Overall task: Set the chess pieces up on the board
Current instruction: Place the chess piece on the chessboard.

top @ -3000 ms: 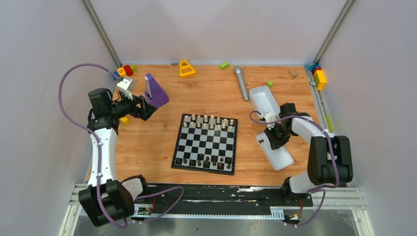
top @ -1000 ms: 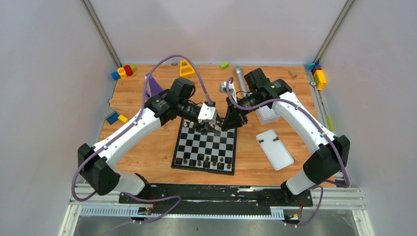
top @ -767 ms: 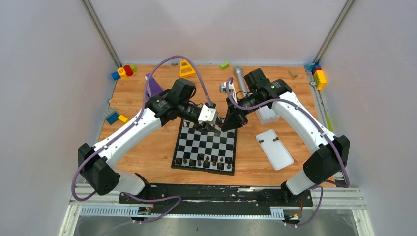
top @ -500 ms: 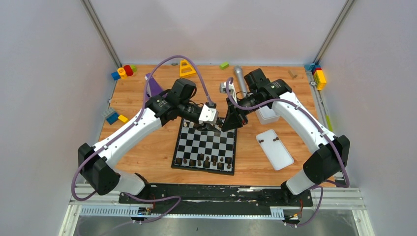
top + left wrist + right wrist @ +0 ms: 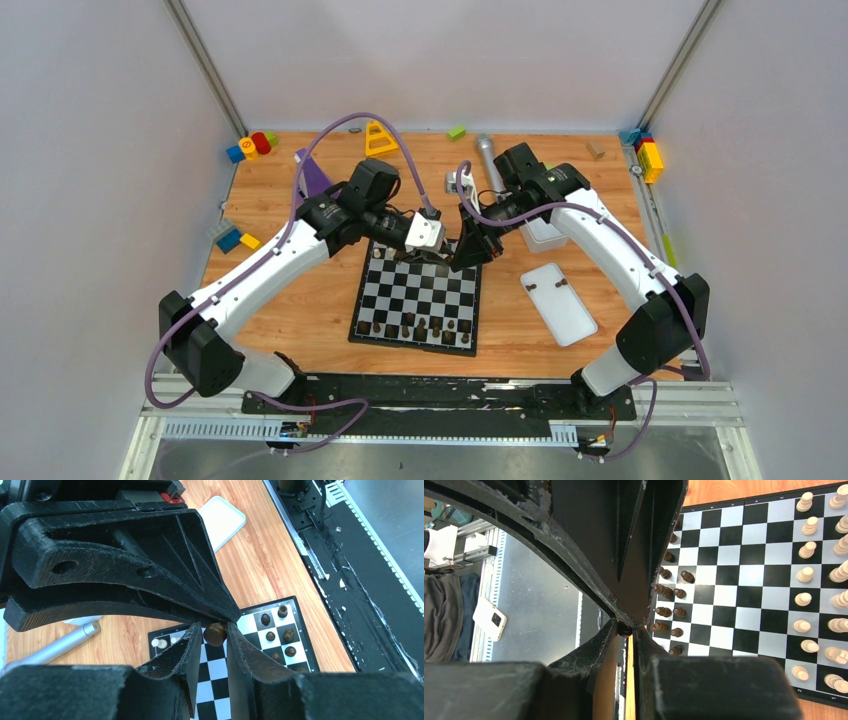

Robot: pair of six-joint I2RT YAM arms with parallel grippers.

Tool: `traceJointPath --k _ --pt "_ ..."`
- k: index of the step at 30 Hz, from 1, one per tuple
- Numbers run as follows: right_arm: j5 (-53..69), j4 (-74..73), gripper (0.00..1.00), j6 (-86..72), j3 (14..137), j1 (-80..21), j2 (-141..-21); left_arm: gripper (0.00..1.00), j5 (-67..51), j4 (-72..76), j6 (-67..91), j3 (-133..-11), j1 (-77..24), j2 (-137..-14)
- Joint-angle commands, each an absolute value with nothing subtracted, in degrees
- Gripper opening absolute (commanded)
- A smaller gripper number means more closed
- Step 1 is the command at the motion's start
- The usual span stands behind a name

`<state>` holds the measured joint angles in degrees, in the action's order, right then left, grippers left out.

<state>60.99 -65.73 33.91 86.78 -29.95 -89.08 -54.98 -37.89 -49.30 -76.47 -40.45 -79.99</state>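
Note:
The board (image 5: 420, 292) lies mid-table, cream chess pieces (image 5: 809, 526) along its far rows and dark ones (image 5: 669, 592) along its near rows. Both grippers meet tip to tip above the far edge of the board. My right gripper (image 5: 625, 625) is shut on a dark brown chess piece (image 5: 625, 628) at its fingertips. The same piece (image 5: 215, 633) shows its round base in the left wrist view, where my left gripper (image 5: 214, 627) is closing its fingers (image 5: 192, 652) on both sides of it. In the top view the left gripper (image 5: 440, 257) and right gripper (image 5: 460, 255) hide the piece.
A flat white tray (image 5: 562, 308) right of the board holds two dark pieces (image 5: 545, 284). A deeper white tray (image 5: 545, 232) sits behind the right arm. A silver cylinder (image 5: 488, 158), purple block (image 5: 312, 175), yellow triangle (image 5: 379, 138) and toy blocks (image 5: 250, 145) line the far edge.
Both arms came in from the table's sides to the board's far edge. Over the last second the left jaws narrowed round the dark piece held by the right gripper.

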Motion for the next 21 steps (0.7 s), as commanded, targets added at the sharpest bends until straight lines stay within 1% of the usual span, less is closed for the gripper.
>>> traceJointPath --k 1,6,12,21 --pt "62.1 -65.0 0.09 34.2 87.5 -30.3 -89.5 0.31 -56.2 -36.7 -49.2 -77.2 -40.8 -79.9" --pt "61.8 -65.0 0.09 34.1 87.7 -30.3 -89.7 0.29 -56.1 -37.5 -49.9 -76.5 -40.9 -79.6" --pt "60.1 -64.9 0.09 33.2 88.7 -30.3 -90.1 0.19 -56.0 -38.4 -50.4 -74.9 -40.9 -78.2" --pt "59.3 -64.9 0.1 32.5 89.6 -30.1 -90.7 0.15 -54.9 -37.9 -50.7 -71.6 -40.9 -75.4"
